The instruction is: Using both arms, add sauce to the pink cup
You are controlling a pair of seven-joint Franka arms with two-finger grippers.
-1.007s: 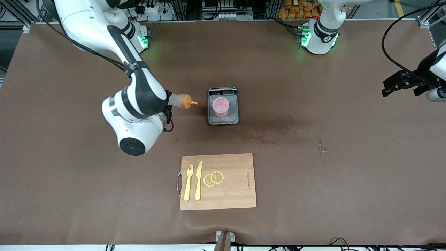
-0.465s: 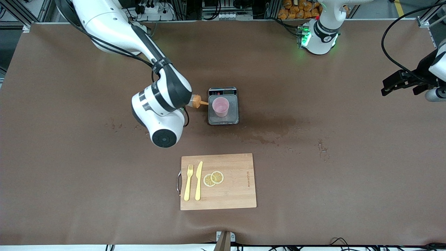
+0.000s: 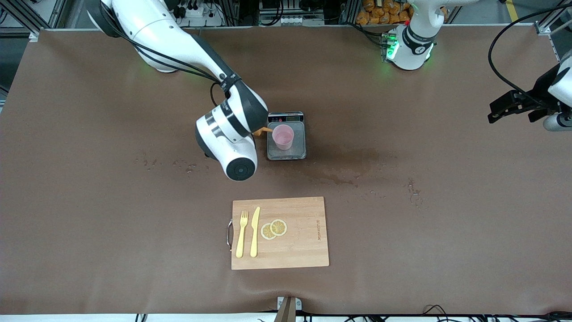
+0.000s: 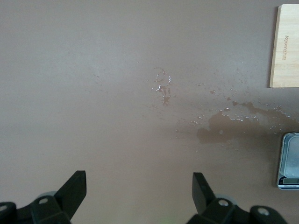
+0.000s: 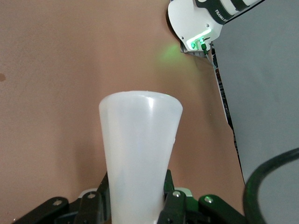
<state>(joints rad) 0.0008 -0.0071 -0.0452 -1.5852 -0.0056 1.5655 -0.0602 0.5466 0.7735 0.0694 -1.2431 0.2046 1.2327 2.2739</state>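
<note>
One sauce bottle (image 5: 140,158), pinched in right gripper (image 5: 135,205), lying near-horizontal, nozzle toward one pink cup (image 3: 283,136); left gripper (image 4: 139,193) waiting, jaws spread.

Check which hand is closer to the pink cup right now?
Right. The right hand, shut on the sauce bottle, is right beside the pink cup on the scale. The left hand waits open at the left arm's end of the table.
</note>
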